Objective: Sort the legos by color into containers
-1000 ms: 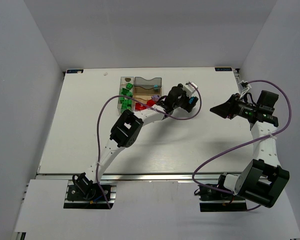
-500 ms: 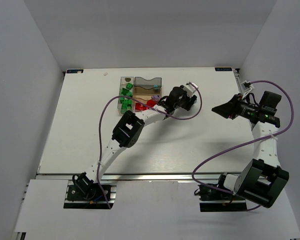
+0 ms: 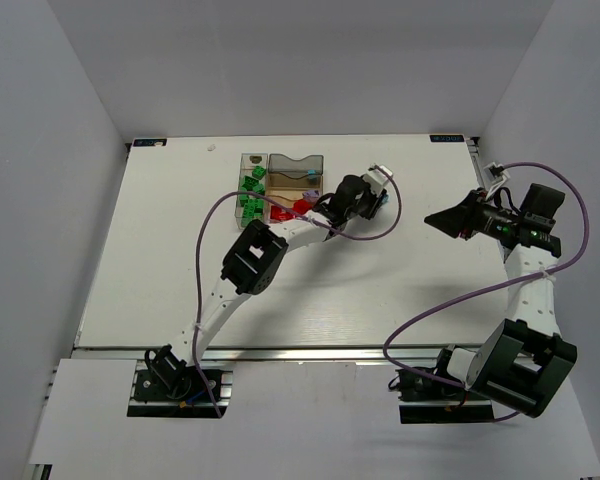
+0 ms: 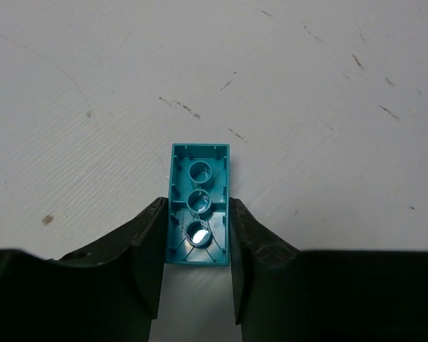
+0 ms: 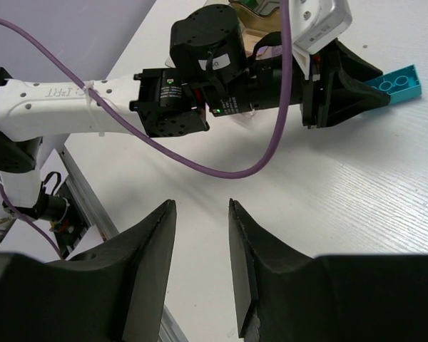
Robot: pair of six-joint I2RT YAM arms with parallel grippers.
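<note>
Pinching a teal lego (image 4: 199, 187), left hand (image 4: 197, 217) closed on it, right hand (image 5: 201, 211) parted, empty

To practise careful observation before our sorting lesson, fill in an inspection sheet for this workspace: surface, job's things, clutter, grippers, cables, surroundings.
Surface: white table, lightly scuffed.
Job's things: tray holds green bricks in its narrow compartment, with red bricks and a lilac brick in wider ones; a teal brick is held outside, to the tray's right.
Clutter: tiny bits at the far edge, too small to identify.
Grippers: left gripper shut on the teal brick, hollow side up; right gripper open, empty.
Cables: purple cables loop along each arm.
Surroundings: plain white walls.
</note>
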